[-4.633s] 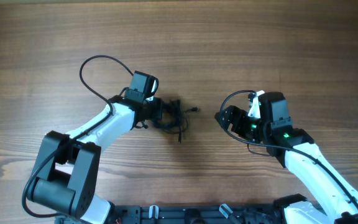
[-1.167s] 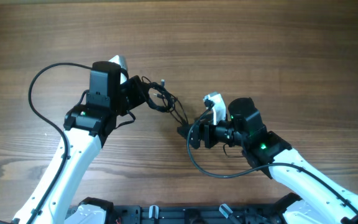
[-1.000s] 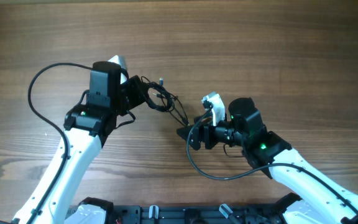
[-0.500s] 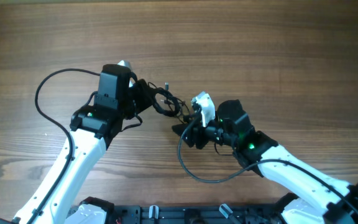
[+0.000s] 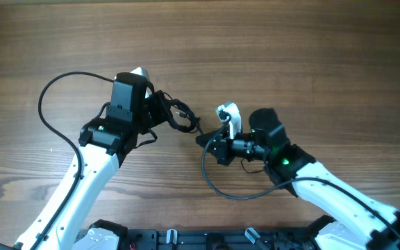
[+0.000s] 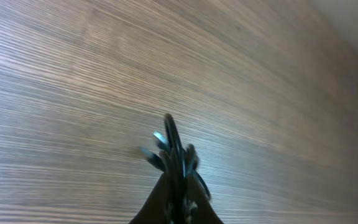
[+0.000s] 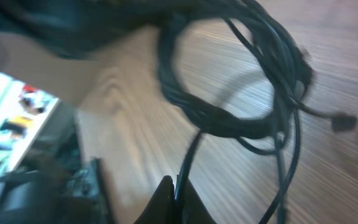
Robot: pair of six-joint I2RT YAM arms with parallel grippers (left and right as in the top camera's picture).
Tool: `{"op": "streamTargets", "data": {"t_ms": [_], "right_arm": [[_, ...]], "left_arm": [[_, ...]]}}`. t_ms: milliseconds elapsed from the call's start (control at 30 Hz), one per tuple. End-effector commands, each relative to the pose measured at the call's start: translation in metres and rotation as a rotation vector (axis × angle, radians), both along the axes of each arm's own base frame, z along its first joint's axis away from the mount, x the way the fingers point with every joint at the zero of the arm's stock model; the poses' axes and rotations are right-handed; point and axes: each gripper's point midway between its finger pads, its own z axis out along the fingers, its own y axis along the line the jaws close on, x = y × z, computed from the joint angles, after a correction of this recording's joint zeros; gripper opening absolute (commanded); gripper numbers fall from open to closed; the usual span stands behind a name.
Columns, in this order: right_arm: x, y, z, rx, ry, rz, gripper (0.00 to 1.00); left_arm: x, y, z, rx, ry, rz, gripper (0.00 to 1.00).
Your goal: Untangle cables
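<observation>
Cables [image 5: 181, 118]: being held as a small black bunch of loops between the two grippers, over the middle of the desk [image 5: 290, 48]; one plug end is sticking out to the side in the right wrist view.
Left gripper [image 5: 162, 111]: its jaws are pressing together on the bunch, with strands poking out past the tips.
Right gripper [image 5: 201, 140]: its jaws are pinching a single strand that is leading up into the loops.
Spacing: the grippers are sitting near each other, not touching.

We see thin black cables [image 5: 179, 117] bunched in one tangle of overlapping loops, a few strands trailing loose, one small plug [image 7: 342, 122] sticking out.
</observation>
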Motion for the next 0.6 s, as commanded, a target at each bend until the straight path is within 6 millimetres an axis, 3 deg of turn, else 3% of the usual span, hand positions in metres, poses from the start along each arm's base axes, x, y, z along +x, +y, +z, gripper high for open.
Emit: {"op": "streamTargets", "data": {"t_ms": [0, 200, 367, 567], "right_arm": [[-0.018, -0.002, 0.017, 0.043, -0.009, 0.088, 0.05], [-0.016, -0.026, -0.031, -0.147, 0.132, -0.039, 0.05], [-0.019, -0.028, -0.035, -0.168, 0.128, -0.025, 0.08], [-0.021, -0.032, -0.041, -0.187, 0.160, -0.037, 0.09]], "left_arm": [[0.012, 0.020, 0.012, 0.126, -0.086, 0.043, 0.04], [0.028, 0.022, 0.024, 0.117, -0.163, 0.086, 0.04], [0.033, 0.022, 0.022, 0.074, -0.151, 0.140, 0.04], [0.038, 0.040, -0.006, 0.152, -0.081, 0.246, 0.04]]}}
